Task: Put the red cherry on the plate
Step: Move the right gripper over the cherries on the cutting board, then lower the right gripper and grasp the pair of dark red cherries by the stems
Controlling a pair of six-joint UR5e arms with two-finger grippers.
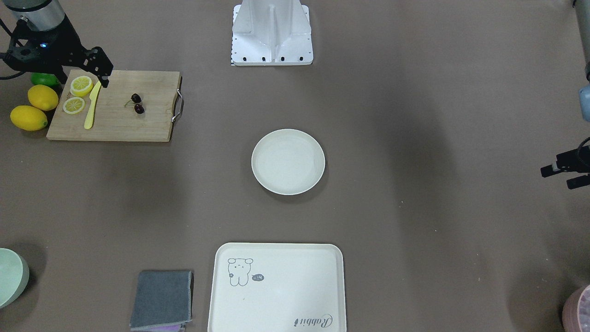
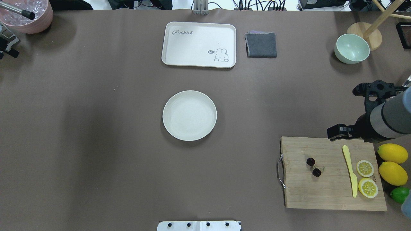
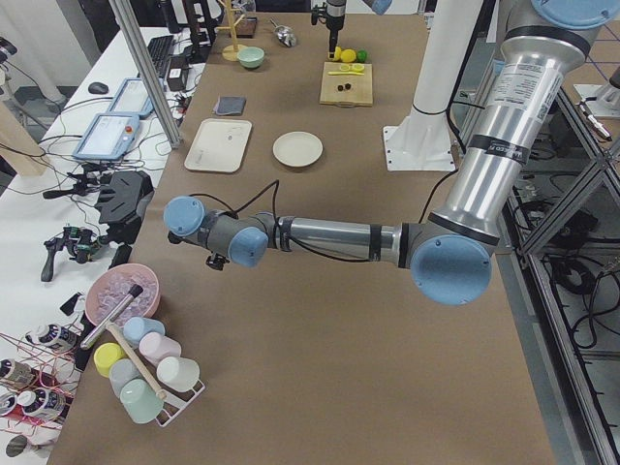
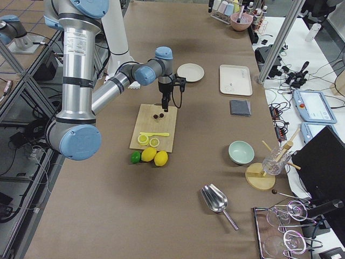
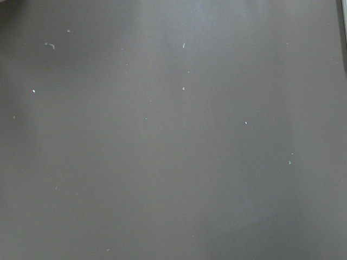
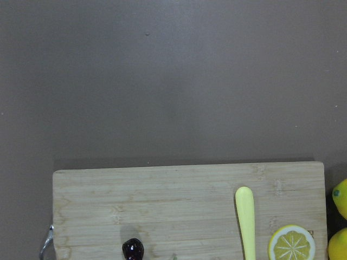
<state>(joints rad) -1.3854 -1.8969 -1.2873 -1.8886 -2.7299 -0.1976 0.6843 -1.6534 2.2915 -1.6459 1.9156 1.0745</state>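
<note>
The red cherry (image 2: 313,166), a pair of tiny dark fruits on thin stems, lies on the wooden cutting board (image 2: 321,192); the cherry (image 1: 137,103) shows in the front view too, and one of the cherry (image 6: 133,249) pair sits at the bottom edge of the right wrist view. The round cream plate (image 2: 189,115) stands bare mid-table, well left of the board. My right gripper (image 2: 333,132) hovers over the board's far edge, right of the cherry, seemingly open and holding nothing. At the table's left edge my left gripper (image 1: 560,177) is open, its fingers apart.
On the board lie a yellow knife (image 2: 350,170) and two lemon halves (image 2: 365,168). Whole lemons (image 2: 392,153) and a lime (image 2: 399,194) sit beside it. Farther back are a cream tray (image 2: 199,44), a grey cloth (image 2: 261,45), a mint bowl (image 2: 351,48) and a pink bowl (image 2: 27,14).
</note>
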